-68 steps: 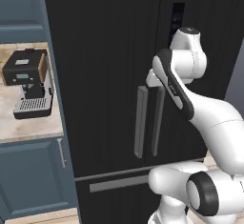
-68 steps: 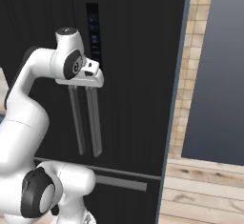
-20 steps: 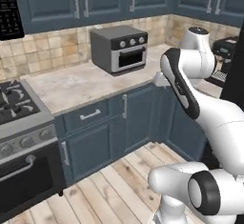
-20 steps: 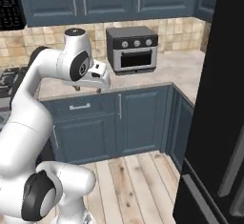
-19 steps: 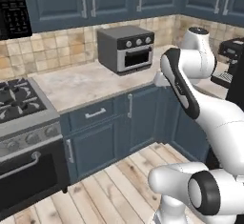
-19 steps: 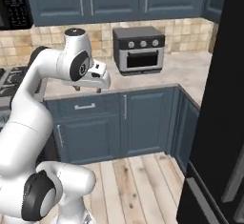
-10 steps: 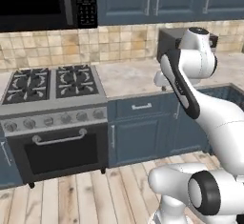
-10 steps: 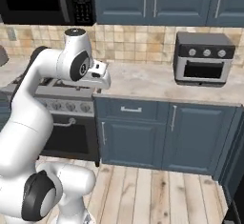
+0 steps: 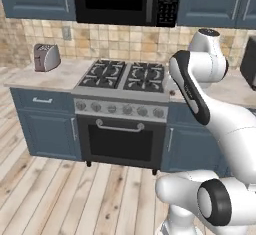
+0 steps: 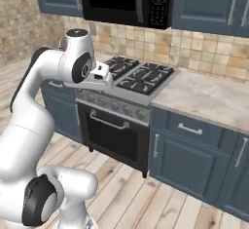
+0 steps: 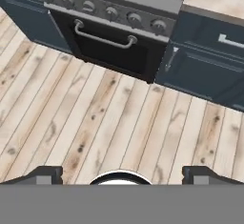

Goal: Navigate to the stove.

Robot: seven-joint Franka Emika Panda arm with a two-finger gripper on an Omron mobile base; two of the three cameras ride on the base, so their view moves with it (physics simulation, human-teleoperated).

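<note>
One toaster (image 9: 46, 57) sits left of the stove (image 9: 122, 114), microwave (image 9: 126, 0) above.

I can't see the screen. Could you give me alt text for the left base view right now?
A wide stainless-steel gas stove with black burner grates stands straight ahead between blue cabinets, under a black microwave. A small silver toaster sits on the counter to its left; the white robot arm rises at the right.

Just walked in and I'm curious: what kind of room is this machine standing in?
It looks like a home kitchen, computer-rendered. There is a steel gas stove with black burner grates, a black microwave mounted above it, and blue cabinets under a stone-look counter.
</note>
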